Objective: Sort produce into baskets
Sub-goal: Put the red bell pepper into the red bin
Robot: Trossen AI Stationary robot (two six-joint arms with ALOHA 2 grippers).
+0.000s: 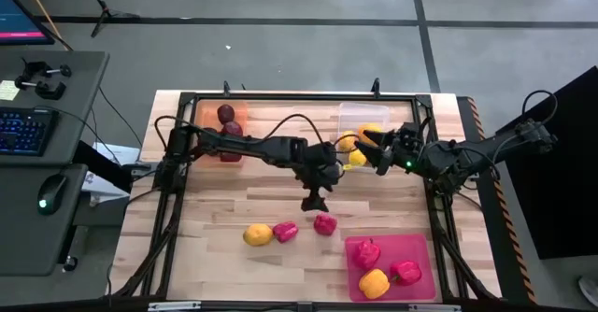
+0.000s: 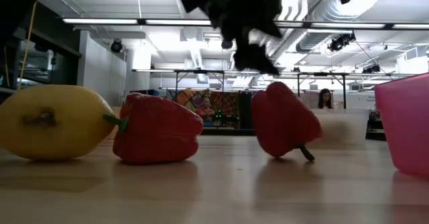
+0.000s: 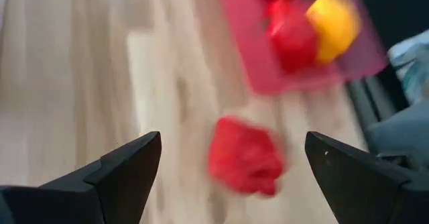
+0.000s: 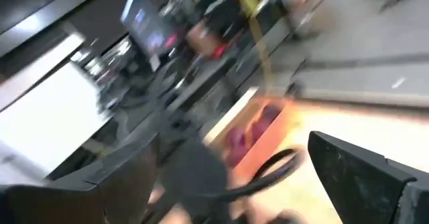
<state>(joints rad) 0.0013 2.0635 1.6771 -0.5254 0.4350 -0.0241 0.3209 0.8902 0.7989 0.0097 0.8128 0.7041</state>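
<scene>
Three pieces of produce lie loose on the wooden table: a yellow lemon (image 1: pixel 258 234), a red pepper (image 1: pixel 285 231) and a second red pepper (image 1: pixel 325 224). My left gripper (image 1: pixel 315 204) hangs open above the table just on the far side of that second pepper (image 3: pixel 244 158), tilted down toward it, touching nothing. My right gripper (image 1: pixel 376 149) stands open in the air over the clear basket (image 1: pixel 363 114), which holds yellow and orange fruit. The orange basket (image 1: pixel 207 114) holds maroon fruit. The pink basket (image 1: pixel 422 247) holds two red peppers and a yellow one.
A black frame (image 1: pixel 280 96) runs round the table's working area. In the low view the lemon (image 2: pixel 50 120), the two peppers (image 2: pixel 157 130) (image 2: pixel 285 120) and the pink basket's wall (image 2: pixel 405 123) stand in a row. Bare wood lies at the near left.
</scene>
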